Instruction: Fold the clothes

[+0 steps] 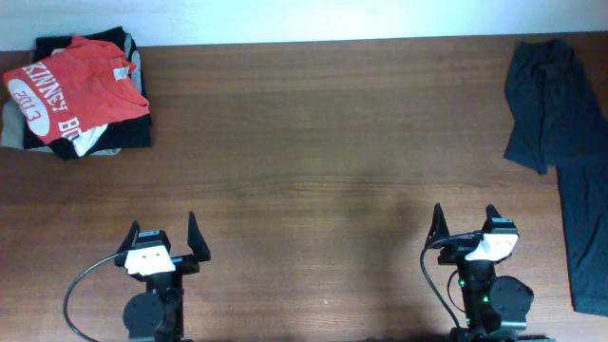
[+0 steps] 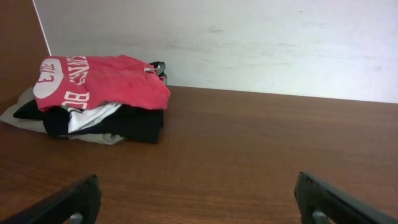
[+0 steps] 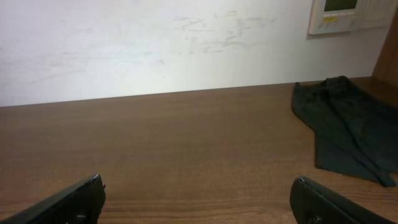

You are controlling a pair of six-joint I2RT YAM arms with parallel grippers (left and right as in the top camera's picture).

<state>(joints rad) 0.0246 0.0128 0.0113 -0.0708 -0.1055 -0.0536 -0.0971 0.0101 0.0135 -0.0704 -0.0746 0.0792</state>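
Pincers number two: the left pincer [image 1: 163, 228] and the right pincer [image 1: 465, 217], both spread wide and holding nothing, near the 6 o'clock edge of the wooden table [image 1: 313, 142]. One crumpled heap of dark clothes [image 1: 554, 100] lies at the table's 2 o'clock edge, well apart from the right pincer, at about its 1 o'clock. One folded stack [image 1: 114, 138] topped by a red T-shirt [image 1: 76, 85] sits at 10 o'clock.

I see soft, even light across the worktop [image 1: 313, 123], with faint, diffuse shadows. The pale wall [image 3: 155, 43] reads bright in both wrist views. The jaws along the lower edges look dark and slightly soft.
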